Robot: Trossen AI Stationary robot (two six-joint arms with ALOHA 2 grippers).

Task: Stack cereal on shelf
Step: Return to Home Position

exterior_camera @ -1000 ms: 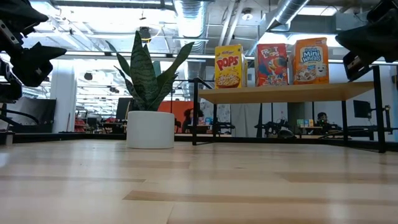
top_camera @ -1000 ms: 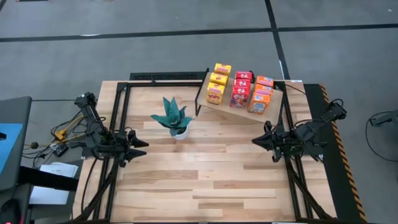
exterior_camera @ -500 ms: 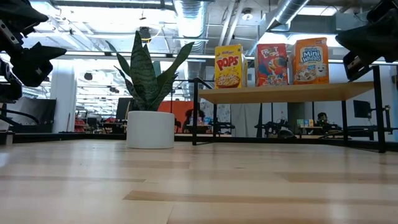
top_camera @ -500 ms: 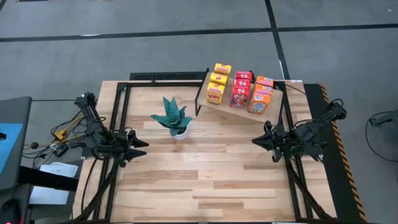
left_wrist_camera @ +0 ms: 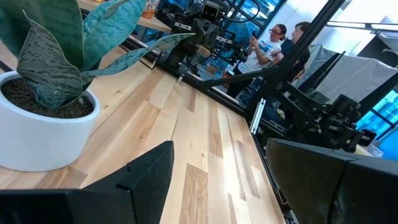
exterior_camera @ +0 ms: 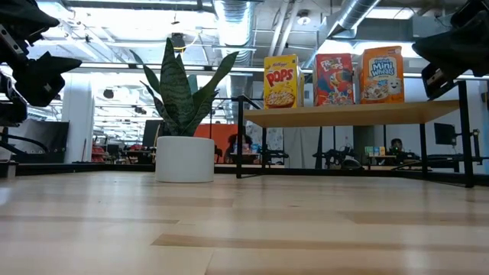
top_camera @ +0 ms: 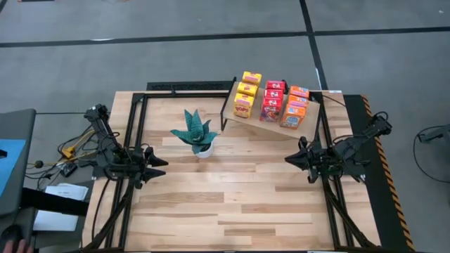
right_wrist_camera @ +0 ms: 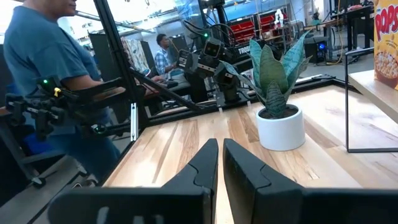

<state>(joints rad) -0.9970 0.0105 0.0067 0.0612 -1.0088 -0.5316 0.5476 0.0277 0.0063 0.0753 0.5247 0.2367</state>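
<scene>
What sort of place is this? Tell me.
Probably a robotics lab in an open industrial hall: exposed ceiling ducts overhead, further robot arm rigs in the background, and people seated among them.

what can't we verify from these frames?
- Low view: the front cereal boxes hide the rows behind them on the shelf.
- High view: box print is too small to read.
- Right wrist view: the yellow box is cut off by the picture edge.
- Low view: the left gripper and right gripper, parked at the table's sides, are cut off by the edges.
</scene>
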